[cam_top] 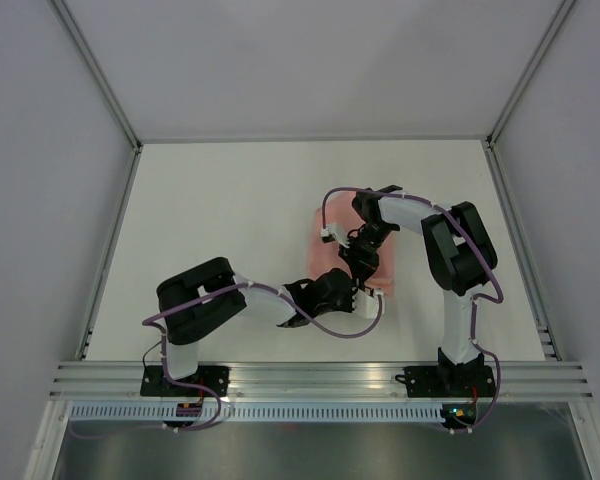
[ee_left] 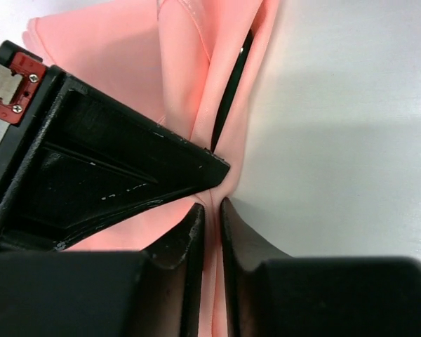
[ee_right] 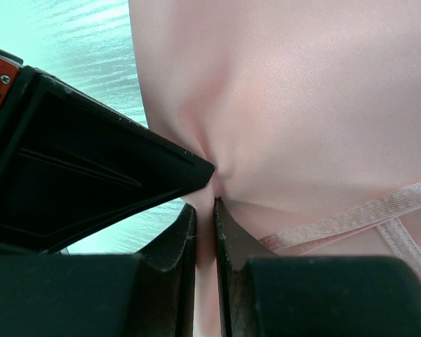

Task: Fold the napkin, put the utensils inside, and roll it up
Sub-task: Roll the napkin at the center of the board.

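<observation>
Left claw clamped on a pleat at the napkin edge. Dark stick sits in the fold just beyond, probably trapped there for the roll. Right claw pinches the cloth too. Napkin bunched mid-table, between both arms.

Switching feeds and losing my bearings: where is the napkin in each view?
Top external: the napkin lies just right of centre on the table.
Left wrist: it fills the upper left and centre, pinched in the left gripper.
Right wrist: it fills the centre and right, pinched in the right gripper.
Shared landmark: the pale table beside the cloth, on the right side in left wrist, upper left in right wrist.
</observation>
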